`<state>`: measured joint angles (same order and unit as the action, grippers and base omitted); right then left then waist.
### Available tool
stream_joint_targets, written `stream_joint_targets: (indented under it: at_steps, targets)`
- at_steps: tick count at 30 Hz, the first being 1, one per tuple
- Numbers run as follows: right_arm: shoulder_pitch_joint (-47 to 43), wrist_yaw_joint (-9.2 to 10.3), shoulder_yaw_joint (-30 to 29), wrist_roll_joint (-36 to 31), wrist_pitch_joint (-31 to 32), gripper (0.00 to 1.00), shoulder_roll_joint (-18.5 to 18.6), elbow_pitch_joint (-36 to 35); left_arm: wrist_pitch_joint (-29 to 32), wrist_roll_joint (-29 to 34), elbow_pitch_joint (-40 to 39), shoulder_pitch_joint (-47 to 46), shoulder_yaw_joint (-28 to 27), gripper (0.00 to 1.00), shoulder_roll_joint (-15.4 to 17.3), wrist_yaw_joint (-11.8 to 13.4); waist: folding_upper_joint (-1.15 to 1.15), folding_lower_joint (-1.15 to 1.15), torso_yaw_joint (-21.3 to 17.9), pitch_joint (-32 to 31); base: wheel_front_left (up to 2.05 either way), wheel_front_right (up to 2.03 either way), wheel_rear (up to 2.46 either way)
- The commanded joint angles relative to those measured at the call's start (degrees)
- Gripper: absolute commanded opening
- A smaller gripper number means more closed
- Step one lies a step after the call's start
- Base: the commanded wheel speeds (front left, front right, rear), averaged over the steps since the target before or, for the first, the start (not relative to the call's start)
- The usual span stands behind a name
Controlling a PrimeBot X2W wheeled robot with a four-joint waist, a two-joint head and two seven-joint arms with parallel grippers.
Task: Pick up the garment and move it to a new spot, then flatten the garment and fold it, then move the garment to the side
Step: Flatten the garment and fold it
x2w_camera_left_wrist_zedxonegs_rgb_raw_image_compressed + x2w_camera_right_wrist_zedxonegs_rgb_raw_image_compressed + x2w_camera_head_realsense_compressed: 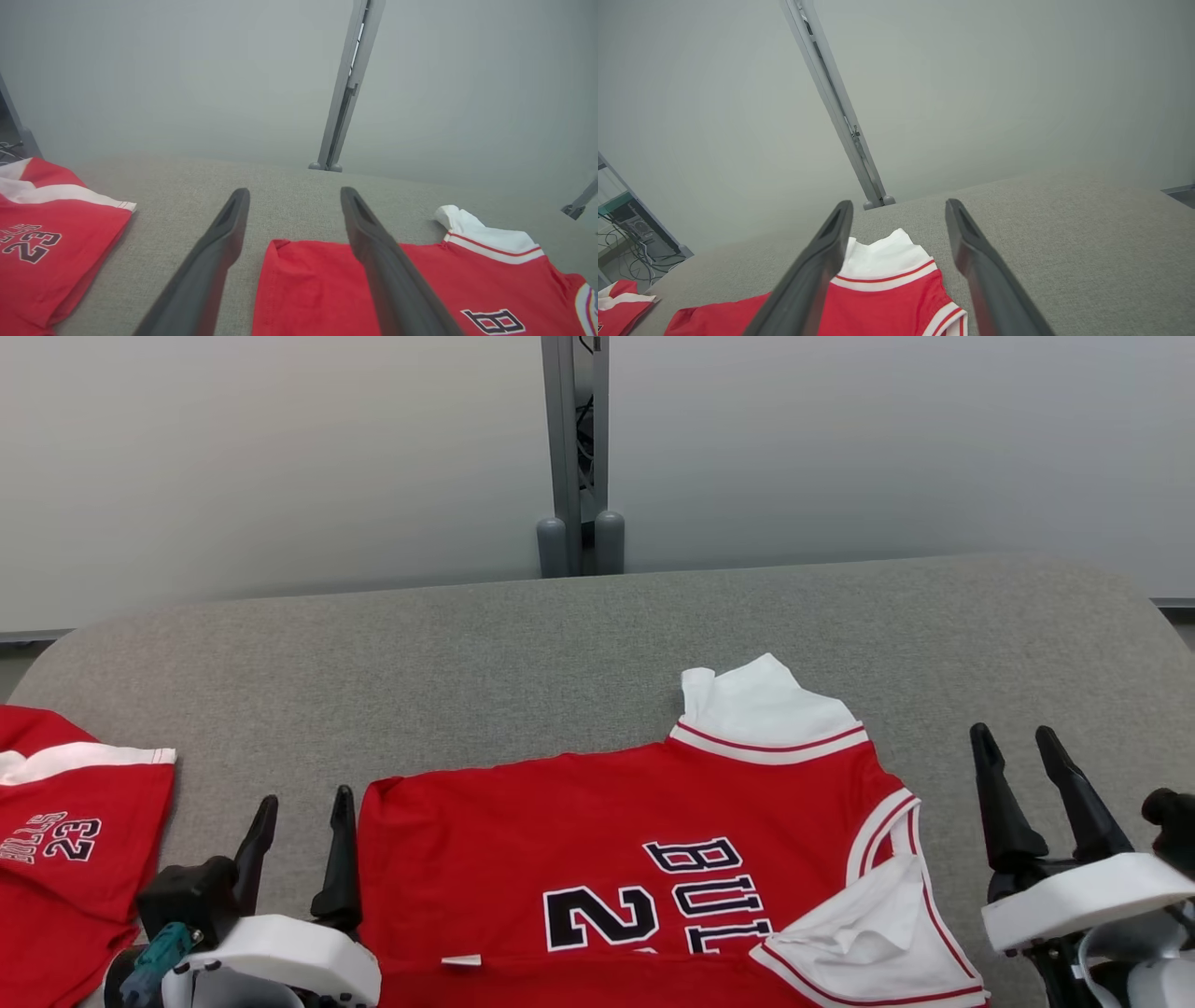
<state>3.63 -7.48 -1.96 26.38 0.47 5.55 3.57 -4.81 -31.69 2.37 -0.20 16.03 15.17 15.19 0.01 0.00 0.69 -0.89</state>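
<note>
Both wide, left end effector and right end effector are flanking the near-edge jersey reading "BUL", "2".

A grey fabric table lies in soft, even light. Pale frosted wall panels stand behind, a grey post between them at twelve o'clock.

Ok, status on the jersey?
Left gripper, right gripper: jaws open, empty. Jersey lying on table between them. Other red garment far left, apart from it.
</note>
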Motion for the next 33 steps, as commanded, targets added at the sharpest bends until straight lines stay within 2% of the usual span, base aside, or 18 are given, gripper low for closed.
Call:
stream_joint_targets:
  at_steps: [1,4,9,16,19,25,33]
  targets:
    - [0.6,-0.03,1.2,-1.2,-2.7,1.0,0.5,0.7,-2.4,0.9,1.1,-1.1,-0.1,1.0,0.0,-0.6,-0.01,0.0,-0.3,0.2,0.0,0.0,0.0]
    - [1.0,-0.03,4.0,-3.5,-8.1,1.0,0.9,2.7,-6.9,1.6,3.5,-1.9,0.2,1.0,-1.5,-1.7,-0.01,0.0,-0.8,0.6,0.0,0.0,0.0]
    - [1.7,-0.03,6.9,-5.1,-13.6,1.0,-0.2,5.9,-10.0,3.5,7.3,-2.7,-0.2,1.0,-3.6,-3.3,-0.01,0.0,-1.6,1.2,0.0,0.0,0.0]
    - [2.6,-0.03,8.9,-6.0,-15.4,1.0,-1.1,8.8,-10.3,8.1,10.2,-2.9,-3.1,1.0,-7.0,-5.3,-0.01,0.0,-2.8,3.2,0.0,0.0,0.0]
    - [3.5,-0.03,8.9,-6.0,-15.7,1.0,-0.4,9.2,-10.3,9.9,11.1,-3.5,-4.8,1.0,-7.6,-6.0,-0.01,0.0,-3.3,4.5,0.0,0.0,0.0]
    - [5.1,-0.03,7.7,-4.7,-15.8,1.0,-0.4,8.9,-8.7,12.6,17.9,-8.1,-5.5,1.0,-5.4,-5.3,-0.01,0.0,-4.2,7.9,0.0,0.0,0.0]
    - [6.7,-0.03,8.3,-4.5,-15.8,1.0,-0.7,8.4,3.4,15.2,25.1,-17.4,-3.7,1.0,-0.8,-5.1,-0.01,0.0,-5.6,12.0,0.0,0.0,0.0]
